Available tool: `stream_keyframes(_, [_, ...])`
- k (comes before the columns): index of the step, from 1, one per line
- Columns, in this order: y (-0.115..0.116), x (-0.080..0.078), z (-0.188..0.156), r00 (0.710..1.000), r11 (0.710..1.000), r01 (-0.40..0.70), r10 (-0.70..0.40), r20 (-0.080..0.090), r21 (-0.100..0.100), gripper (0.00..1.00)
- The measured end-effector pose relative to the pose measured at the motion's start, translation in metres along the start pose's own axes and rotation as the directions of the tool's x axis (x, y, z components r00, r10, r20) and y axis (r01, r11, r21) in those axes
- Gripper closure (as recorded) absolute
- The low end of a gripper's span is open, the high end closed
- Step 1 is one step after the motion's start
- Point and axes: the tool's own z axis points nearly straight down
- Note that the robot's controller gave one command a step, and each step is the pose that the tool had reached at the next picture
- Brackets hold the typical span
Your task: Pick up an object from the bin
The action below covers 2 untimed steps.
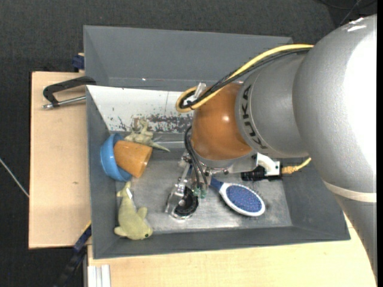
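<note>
Grey bin (179, 58) under KUKA-lettered arm (281, 112) and pincer (182, 203)

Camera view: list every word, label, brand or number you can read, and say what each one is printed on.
"KUKA": printed sideways on the grey arm, beside its orange cover; the last letters are less clear.
No readable text on the brush, cup, bowl or soft toy.

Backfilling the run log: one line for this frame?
phase: gripper low in bin, floor centre | nearest: blue hairbrush view-right, tan plush toy view-left | grasp: cannot tell
</note>
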Motion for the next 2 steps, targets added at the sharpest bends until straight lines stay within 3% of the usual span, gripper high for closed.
stream_keyframes(1, [-0.0378, 0.0104, 0.0080, 0.981, 0.981, 0.195, -0.195, 0.006, -0.005, 0.00])
stream_keyframes(2, [-0.0380, 0.0147, 0.0082, 0.980, 0.980, 0.200, -0.200, -0.012, -0.003, 1.00])
